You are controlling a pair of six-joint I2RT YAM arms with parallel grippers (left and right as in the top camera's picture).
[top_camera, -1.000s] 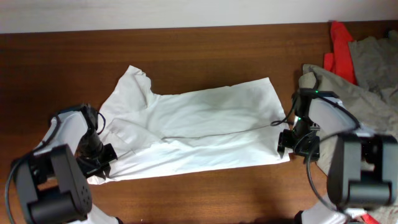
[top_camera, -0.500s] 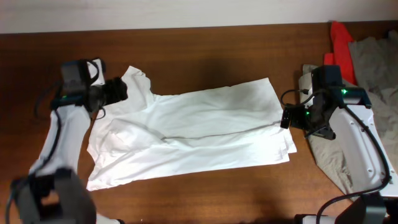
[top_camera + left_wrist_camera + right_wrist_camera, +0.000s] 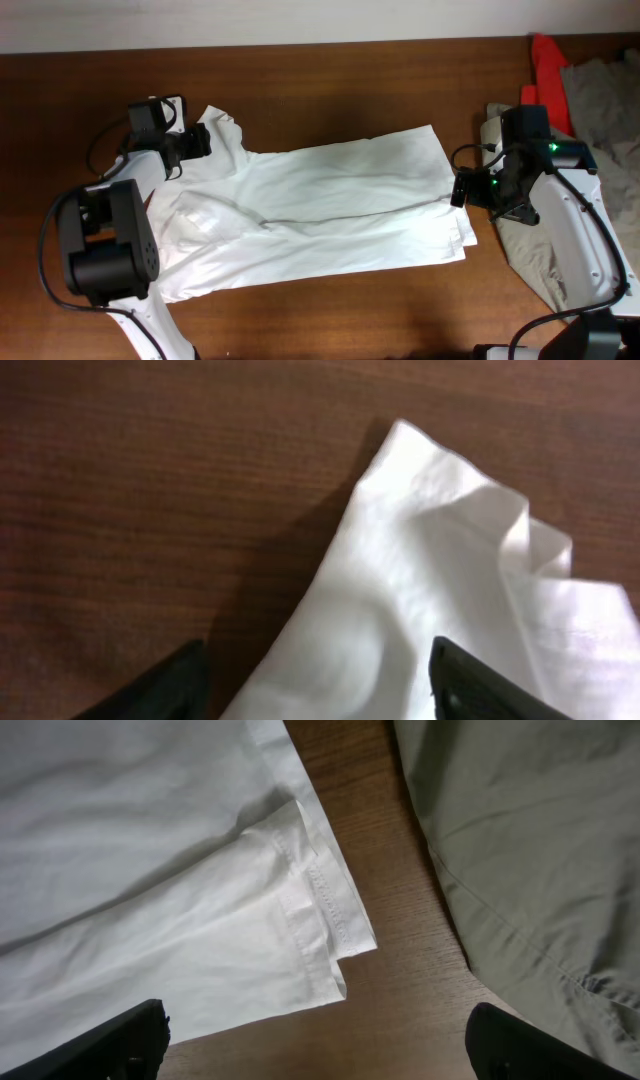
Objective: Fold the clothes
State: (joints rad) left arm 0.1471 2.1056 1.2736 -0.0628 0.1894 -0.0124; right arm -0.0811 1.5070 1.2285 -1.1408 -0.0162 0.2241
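The thin white cotton T-shirt [image 3: 320,205] lies spread across the middle of the brown wooden table [image 3: 350,80], its length running left to right. The black left gripper [image 3: 200,143] is over the shirt's far left corner. The black right gripper [image 3: 462,190] is at its right edge. Right of that edge, past a strip of bare tabletop, lies the crumpled khaki-grey garment [image 3: 520,870]. The red cloth [image 3: 545,75] lies at the garment's far side, near the table's back right corner.

Overhead straight down over the whole table [image 3: 330,310]; both wrist views close, downward, at opposite T-shirt [image 3: 320,200] ends.
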